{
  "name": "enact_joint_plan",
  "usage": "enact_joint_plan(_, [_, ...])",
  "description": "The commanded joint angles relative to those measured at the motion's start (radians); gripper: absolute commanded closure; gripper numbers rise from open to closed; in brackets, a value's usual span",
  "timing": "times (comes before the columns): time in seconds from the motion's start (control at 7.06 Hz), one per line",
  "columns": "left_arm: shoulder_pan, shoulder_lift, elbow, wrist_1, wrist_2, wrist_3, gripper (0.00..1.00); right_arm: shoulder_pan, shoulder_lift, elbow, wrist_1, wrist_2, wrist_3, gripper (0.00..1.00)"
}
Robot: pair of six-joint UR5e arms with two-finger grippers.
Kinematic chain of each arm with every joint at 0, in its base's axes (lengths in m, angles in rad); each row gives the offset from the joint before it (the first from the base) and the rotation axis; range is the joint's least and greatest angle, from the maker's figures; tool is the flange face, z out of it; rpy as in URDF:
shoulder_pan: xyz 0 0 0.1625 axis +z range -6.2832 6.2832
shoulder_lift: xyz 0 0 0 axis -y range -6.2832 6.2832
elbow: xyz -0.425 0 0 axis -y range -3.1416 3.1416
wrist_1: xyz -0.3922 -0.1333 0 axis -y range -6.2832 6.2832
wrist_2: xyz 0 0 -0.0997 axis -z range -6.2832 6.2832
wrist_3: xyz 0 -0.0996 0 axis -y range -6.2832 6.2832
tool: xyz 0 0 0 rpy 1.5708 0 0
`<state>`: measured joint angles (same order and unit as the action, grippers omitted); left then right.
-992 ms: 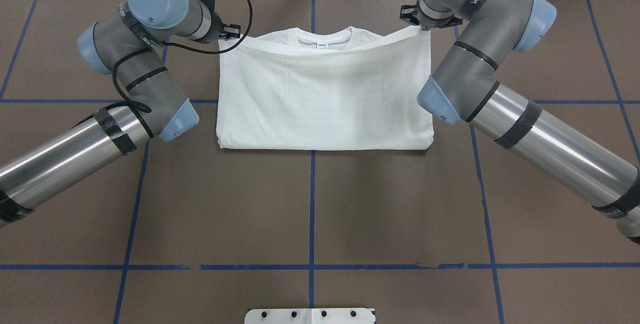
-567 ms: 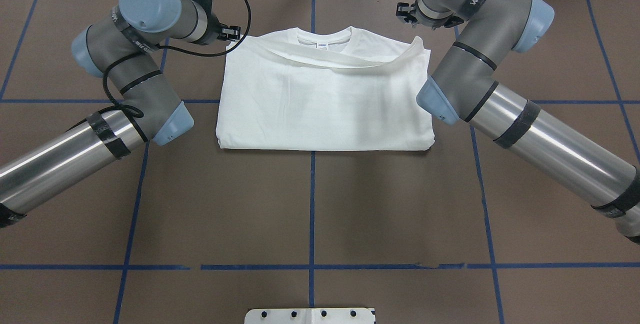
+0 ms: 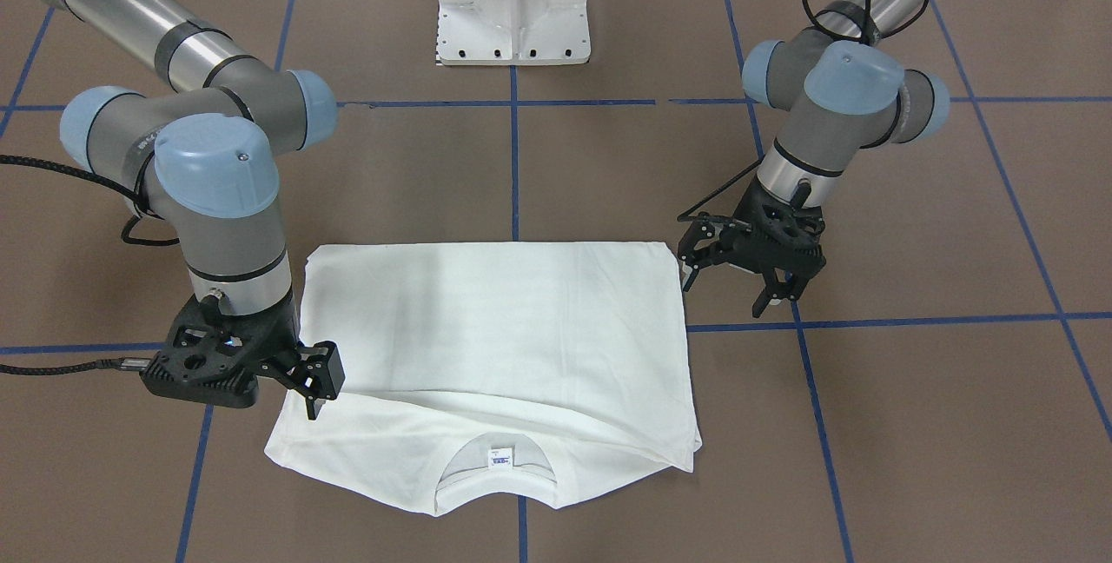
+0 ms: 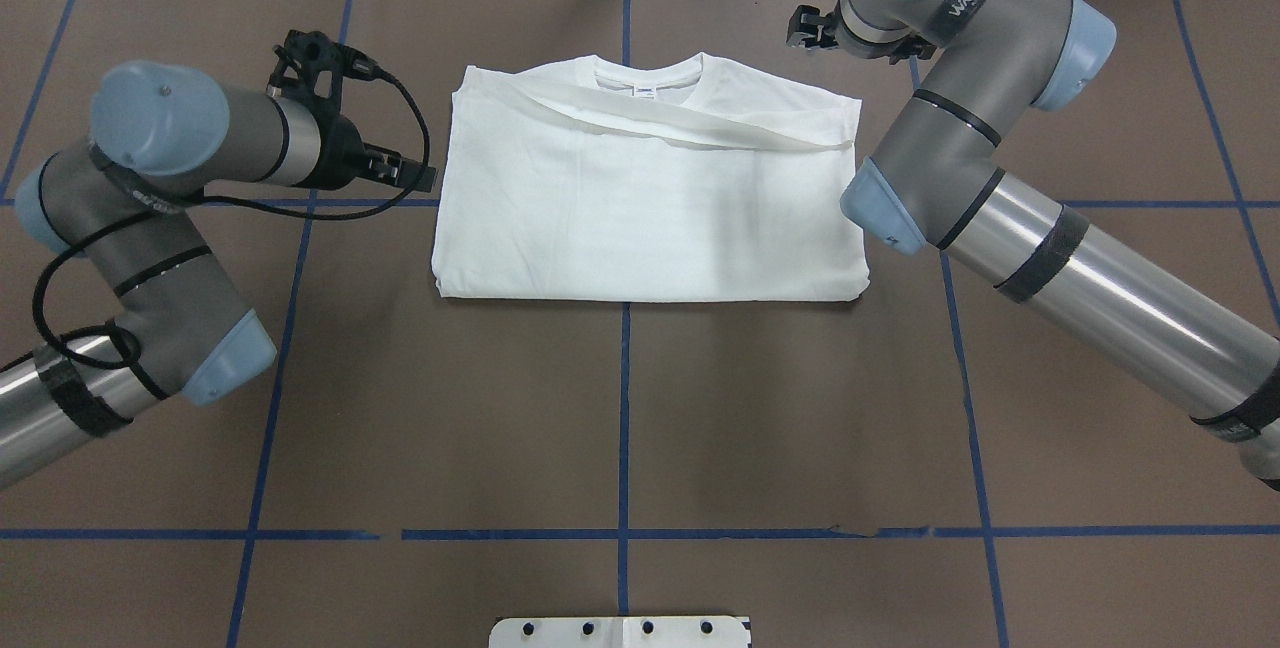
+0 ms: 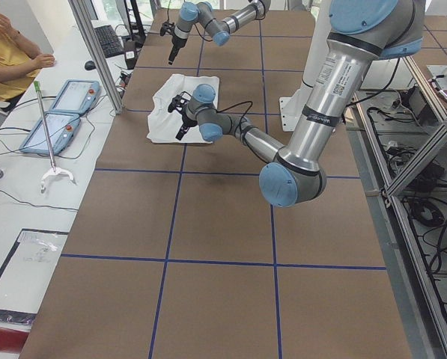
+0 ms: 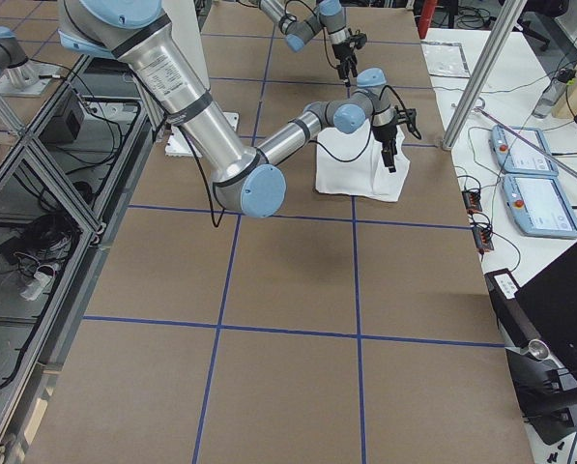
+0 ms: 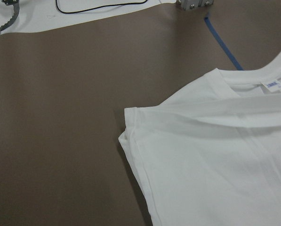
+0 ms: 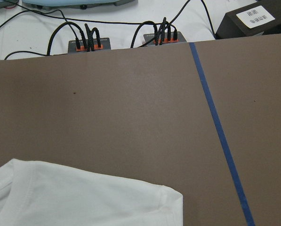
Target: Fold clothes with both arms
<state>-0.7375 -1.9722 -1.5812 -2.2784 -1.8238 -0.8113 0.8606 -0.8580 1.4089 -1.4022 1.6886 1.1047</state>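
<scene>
The white shirt [image 4: 640, 208] lies folded in half on the brown table, with its round neck and small tag [image 4: 648, 88] at the far edge. A loose fold runs slantwise across its far part. It also shows in the front-facing view [image 3: 495, 320]. My left gripper [image 4: 418, 171] is open and empty, just off the shirt's left edge, seen in the front-facing view [image 3: 725, 294] with its jaws spread. My right gripper [image 4: 802, 28] is open and empty beyond the shirt's far right corner; in the front-facing view [image 3: 314, 394] it hangs over that corner. The wrist views show the shirt [image 7: 215, 155] and its corner [image 8: 84, 197].
The white pedestal base [image 3: 512, 16] stands at the robot's side of the table. Blue tape lines [image 4: 624, 408] grid the brown surface. Cables and plug strips [image 8: 88, 43] lie past the far edge. An operator in yellow [image 5: 6, 56] sits beside teach pendants [image 5: 58, 112].
Both grippers have let go of the shirt's far edge, and the lifted layer has dropped onto the shirt. My left arm has drawn back to the left and nearer the robot. My right gripper moved slightly away.
</scene>
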Motion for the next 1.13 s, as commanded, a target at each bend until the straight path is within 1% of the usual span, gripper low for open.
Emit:
enact_joint_plan(0.0, [0.148,0.047,-0.003,-0.084,0.082,-0.165,0.04,-0.005,-0.001,0.002,0.002,0.000,0.000,0.00])
enact_joint_plan(0.14, [0.183,0.036,0.004,-0.084,0.107,-0.220,0.15,-0.006,-0.001,0.002,0.002,0.000,0.000,0.00])
enact_joint_plan(0.28, [0.188,0.036,0.006,-0.084,0.109,-0.236,0.28,-0.006,-0.001,0.002,0.002,0.000,-0.002,0.00])
enact_joint_plan(0.42, [0.188,0.038,0.010,-0.084,0.109,-0.238,0.37,-0.006,0.000,0.004,0.002,0.000,0.000,0.00])
enact_joint_plan(0.57, [0.188,0.036,0.013,-0.084,0.109,-0.242,0.52,-0.009,0.000,0.004,0.002,0.000,0.000,0.00])
enact_joint_plan(0.71, [0.188,0.035,0.016,-0.084,0.107,-0.259,0.79,-0.011,0.000,0.004,0.002,0.000,0.000,0.00])
enact_joint_plan(0.85, [0.188,0.035,0.013,-0.084,0.109,-0.259,1.00,-0.012,0.000,0.004,0.002,0.000,0.000,0.00])
enact_joint_plan(0.99, [0.187,0.035,0.009,-0.084,0.109,-0.258,1.00,-0.012,0.000,0.004,0.002,0.000,0.000,0.00])
